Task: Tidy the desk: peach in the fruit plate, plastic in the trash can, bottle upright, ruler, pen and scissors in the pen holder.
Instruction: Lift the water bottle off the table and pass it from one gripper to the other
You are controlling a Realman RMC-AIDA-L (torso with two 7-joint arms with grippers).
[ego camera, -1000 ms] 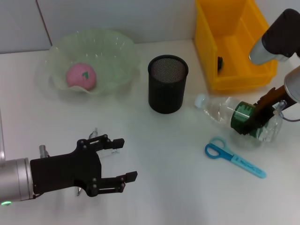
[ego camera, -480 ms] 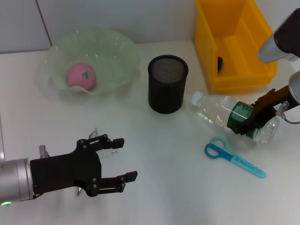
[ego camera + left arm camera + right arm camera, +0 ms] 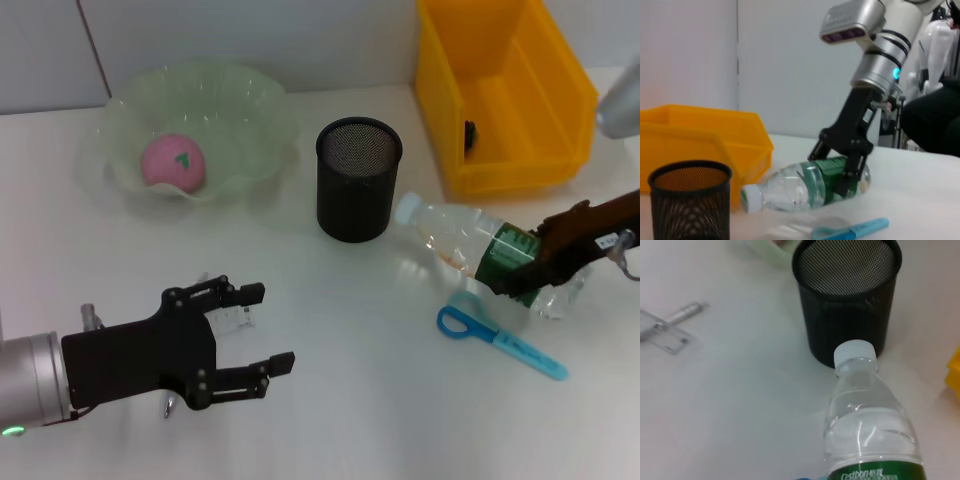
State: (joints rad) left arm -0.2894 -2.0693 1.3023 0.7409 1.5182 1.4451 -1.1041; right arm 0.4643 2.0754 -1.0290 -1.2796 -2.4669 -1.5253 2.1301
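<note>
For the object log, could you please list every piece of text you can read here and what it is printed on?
"Cestbon": green label of the water bottle, held by the right gripper; the characters beside it are unreadable.
Print on the blue scissors handle: too small to read.
White tag on the right gripper: unreadable.

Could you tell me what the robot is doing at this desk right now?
The right tool is clamped on the water bottle, holding it tilted with its cap near the mesh pen holder. The left tool hovers open above the ruler. The peach sits in the fruit plate, and the scissors lie on the desk.
</note>
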